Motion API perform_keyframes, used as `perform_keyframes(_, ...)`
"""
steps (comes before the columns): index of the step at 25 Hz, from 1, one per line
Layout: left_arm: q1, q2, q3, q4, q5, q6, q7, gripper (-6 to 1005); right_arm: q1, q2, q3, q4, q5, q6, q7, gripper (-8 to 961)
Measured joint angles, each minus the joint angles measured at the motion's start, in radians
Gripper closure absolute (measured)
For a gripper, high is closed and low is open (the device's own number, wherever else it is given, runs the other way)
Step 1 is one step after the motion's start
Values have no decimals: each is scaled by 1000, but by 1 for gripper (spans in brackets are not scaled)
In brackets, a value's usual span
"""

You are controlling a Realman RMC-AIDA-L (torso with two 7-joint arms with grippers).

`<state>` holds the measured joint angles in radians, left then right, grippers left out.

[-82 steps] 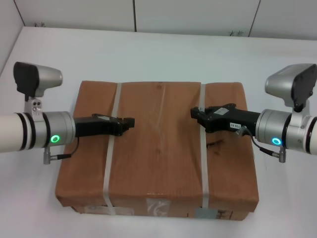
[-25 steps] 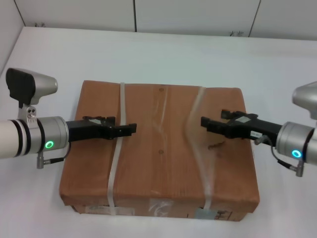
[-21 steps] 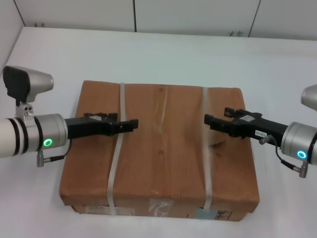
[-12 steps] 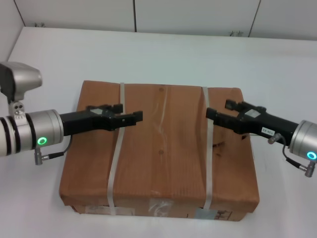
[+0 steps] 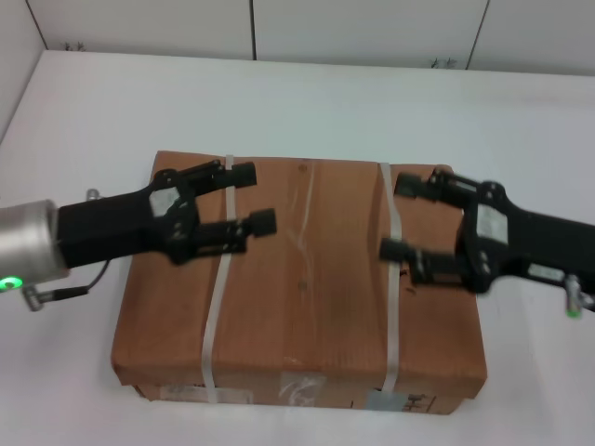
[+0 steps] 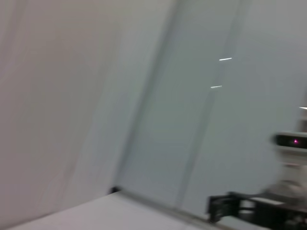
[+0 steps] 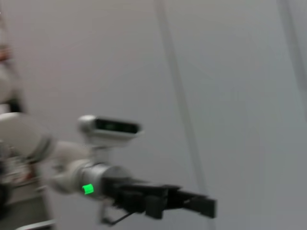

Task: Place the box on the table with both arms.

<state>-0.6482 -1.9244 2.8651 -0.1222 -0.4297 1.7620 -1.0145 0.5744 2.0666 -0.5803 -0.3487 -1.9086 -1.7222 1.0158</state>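
Note:
The brown cardboard box (image 5: 307, 307) lies flat on the white table (image 5: 307, 102). Its two white straps (image 5: 216, 307) lie flat across the top, and white labels (image 5: 400, 401) show on its near side. My left gripper (image 5: 253, 196) is open and empty above the box's left part, over the left strap. My right gripper (image 5: 398, 216) is open and empty above the right strap (image 5: 390, 316). Neither touches the box. The left wrist view shows wall, part of the white table and the right arm's gripper (image 6: 230, 209) and camera. The right wrist view shows the left arm (image 7: 144, 196) with its green light.
White tabletop surrounds the box on the left, right and far sides. A panelled wall (image 5: 372, 28) rises behind the table's far edge. The box's near side is close to the front of the view.
Both grippers have let go of the straps, turned at the wrist, opened and risen above the box. The straps, pulled up earlier, now lie flat. The box has not moved.

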Motion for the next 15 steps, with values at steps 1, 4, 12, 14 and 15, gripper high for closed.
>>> perform_keyframes(1, 0, 7, 0, -4, 15, 45, 22, 156, 1, -1, 0, -17, -20, -39, 0, 67)
perform_keyframes(4, -6, 24, 1, -16, 62, 130, 46, 156, 7, -11, 0, -44, -58, -116, 4, 67)
perform_keyframes(12, -36, 31, 0, -7, 152, 163, 52, 156, 10, -28, 2, -67, -74, -177, 14, 67)
perform_keyframes(14, -37, 28, 0, -7, 151, 163, 54, 156, 14, -25, 2, -67, -74, -174, 14, 67)
perform_keyframes(15, -37, 28, 0, -7, 151, 164, 54, 156, 16, -23, 2, -68, -74, -172, 14, 67)
